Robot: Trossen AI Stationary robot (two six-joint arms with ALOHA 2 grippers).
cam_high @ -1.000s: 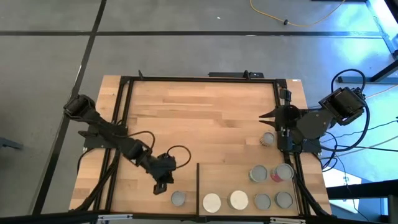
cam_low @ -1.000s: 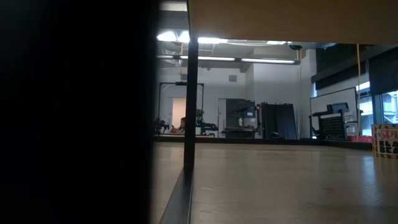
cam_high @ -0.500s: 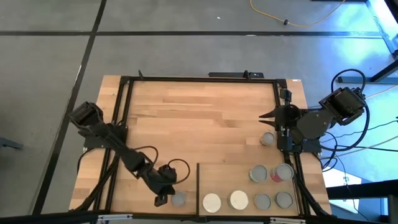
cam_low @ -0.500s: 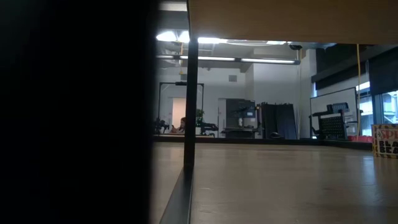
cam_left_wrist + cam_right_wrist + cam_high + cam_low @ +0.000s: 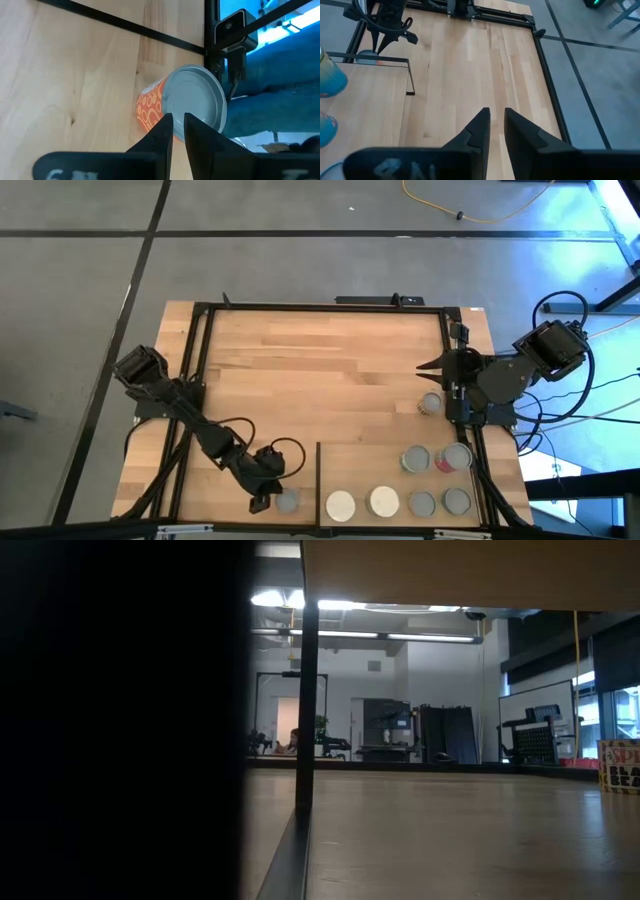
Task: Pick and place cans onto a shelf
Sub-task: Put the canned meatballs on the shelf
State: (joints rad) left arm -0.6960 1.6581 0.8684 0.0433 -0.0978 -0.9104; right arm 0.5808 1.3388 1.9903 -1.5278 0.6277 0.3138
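Note:
One can [image 5: 287, 499] with a silver-grey top and an orange patterned side [image 5: 152, 107] stands upright on the tabletop, just left of the black strip [image 5: 318, 480] that edges the shelf [image 5: 370, 465]. My left gripper [image 5: 262, 500] is low beside this can's left side, fingers shut [image 5: 177, 119]. Several cans stand on the shelf, two of them with whitish tops [image 5: 341, 505] [image 5: 384, 501] and one with a red-pink side [image 5: 450, 460]. Another can [image 5: 431, 403] stands on the tabletop at the right. My right gripper [image 5: 425, 365] hangs slightly open above the right edge [image 5: 495, 112]. My left gripper's shut fingertips slant down at the left side of the orange-sided can's top rim [image 5: 172, 107]. I cannot tell whether they touch it. The can stands upright on the tabletop.
A black metal frame [image 5: 320, 307] runs round the tabletop. A small camera [image 5: 232, 25] on a post stands at the near edge behind the can. The middle and far part of the tabletop [image 5: 320, 370] is bare wood. A dark mass [image 5: 120, 720] fills the left of the low view.
My left gripper has gone toward the table's near edge and down, ending beside the can left of the strip; most of this came early in the second. The can has stayed in place.

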